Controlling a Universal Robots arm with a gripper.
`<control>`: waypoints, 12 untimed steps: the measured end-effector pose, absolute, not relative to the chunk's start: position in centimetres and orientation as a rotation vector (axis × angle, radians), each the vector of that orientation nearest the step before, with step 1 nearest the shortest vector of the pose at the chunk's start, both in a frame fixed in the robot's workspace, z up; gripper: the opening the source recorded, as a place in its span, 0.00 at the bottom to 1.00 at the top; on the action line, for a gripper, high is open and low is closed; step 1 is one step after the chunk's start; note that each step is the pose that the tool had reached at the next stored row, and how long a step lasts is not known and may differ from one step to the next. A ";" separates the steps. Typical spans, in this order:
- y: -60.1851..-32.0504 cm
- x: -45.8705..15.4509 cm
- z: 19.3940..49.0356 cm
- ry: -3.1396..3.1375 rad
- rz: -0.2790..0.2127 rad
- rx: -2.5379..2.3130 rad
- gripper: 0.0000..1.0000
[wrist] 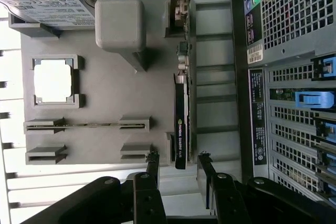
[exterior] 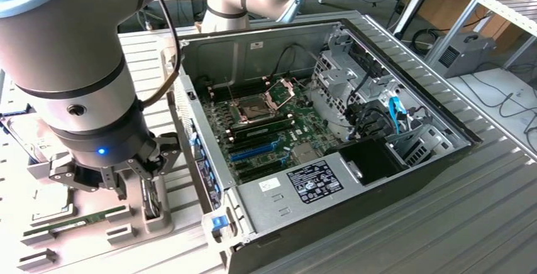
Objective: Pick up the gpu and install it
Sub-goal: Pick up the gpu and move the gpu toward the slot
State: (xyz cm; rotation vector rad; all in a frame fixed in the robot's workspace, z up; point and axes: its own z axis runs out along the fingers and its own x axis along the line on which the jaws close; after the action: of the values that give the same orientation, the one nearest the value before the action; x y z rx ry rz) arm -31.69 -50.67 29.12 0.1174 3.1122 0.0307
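The gpu [wrist: 181,121] stood on its thin edge in a slot along the gray tray's [wrist: 105,103] edge nearest the open computer case [exterior: 336,129], bracket end pointing away from the gripper [wrist: 177,157]. And the jaws were spread wide, one finger to each side of the card's near end, gripping nothing! Further across the tray lay a RAM stick [wrist: 86,126], a CPU [wrist: 52,80] in its pocket, and, at the far corner, a hard drive [wrist: 42,1].

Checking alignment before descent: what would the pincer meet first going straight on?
Probably the gpu, standing on edge in the tray, in line between the open pincer's fingers; how far off is unclear.
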 end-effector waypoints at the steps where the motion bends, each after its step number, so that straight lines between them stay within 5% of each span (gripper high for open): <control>1: -50.7 -31.7 29.1 3.112 0.031 0.117 0.42; 12: -50.7 -31.9 28.4 3.112 0.031 0.117 0.42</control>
State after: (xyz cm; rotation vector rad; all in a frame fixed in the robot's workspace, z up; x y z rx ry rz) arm -31.86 -50.67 28.38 0.1174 3.1122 0.0307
